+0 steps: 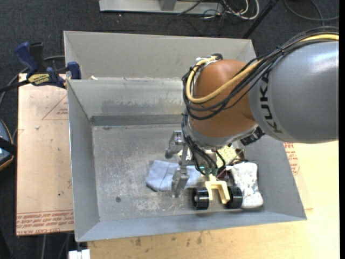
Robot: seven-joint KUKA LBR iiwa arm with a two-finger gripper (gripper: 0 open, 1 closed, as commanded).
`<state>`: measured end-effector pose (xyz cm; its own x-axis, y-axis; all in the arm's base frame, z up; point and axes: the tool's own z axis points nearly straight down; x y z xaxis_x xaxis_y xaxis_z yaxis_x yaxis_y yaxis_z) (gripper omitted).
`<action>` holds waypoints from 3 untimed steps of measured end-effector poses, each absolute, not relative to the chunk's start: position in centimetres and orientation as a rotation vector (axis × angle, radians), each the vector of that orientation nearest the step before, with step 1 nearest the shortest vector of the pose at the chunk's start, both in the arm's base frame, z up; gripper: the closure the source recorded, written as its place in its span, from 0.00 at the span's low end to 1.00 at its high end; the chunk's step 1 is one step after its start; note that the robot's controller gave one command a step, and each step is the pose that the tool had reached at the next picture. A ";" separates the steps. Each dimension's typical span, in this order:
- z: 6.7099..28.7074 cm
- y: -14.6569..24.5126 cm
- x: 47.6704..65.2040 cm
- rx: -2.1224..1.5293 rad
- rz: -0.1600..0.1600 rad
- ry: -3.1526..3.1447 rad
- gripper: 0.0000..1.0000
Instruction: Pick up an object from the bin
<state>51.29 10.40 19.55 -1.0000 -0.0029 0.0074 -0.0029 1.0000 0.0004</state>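
**Now: the gripper is low at the pale cloth, near the front of the bin**

Here you see the gripper (179, 183) down inside the grey bin (118, 161), right of the floor's middle and toward its near edge. Its metal tip sits over the middle of a pale blue cloth (160, 176), a crumpled piece lying flat on the bin floor. From this angle it looks to touch the cloth, but you cannot tell whether the claw stands wide or narrow, nor whether any of the cloth is caught in it.

Just right of the gripper lies a toy with black wheels (218, 195) and a cream body, close to the bin's front wall. Touching that toy on its far right is a white crumpled lump (249, 181). A small yellowish piece (227, 154) peeks out beneath the wrist, too hidden to name.

Above all this the orange cover (221, 101) on the wrist hangs over the back of the bin's right half, and the grey arm (307, 90) runs off to the right. The left third of the floor is bare metal.
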 end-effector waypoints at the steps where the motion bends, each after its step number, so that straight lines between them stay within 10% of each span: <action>1: 19.9 10.3 51.5 0.000 -0.002 -3.141 0.00; 2: 17.2 10.3 51.0 0.117 -0.002 -3.146 0.00; 3: 7.5 7.5 50.2 0.514 -0.004 -3.108 1.00</action>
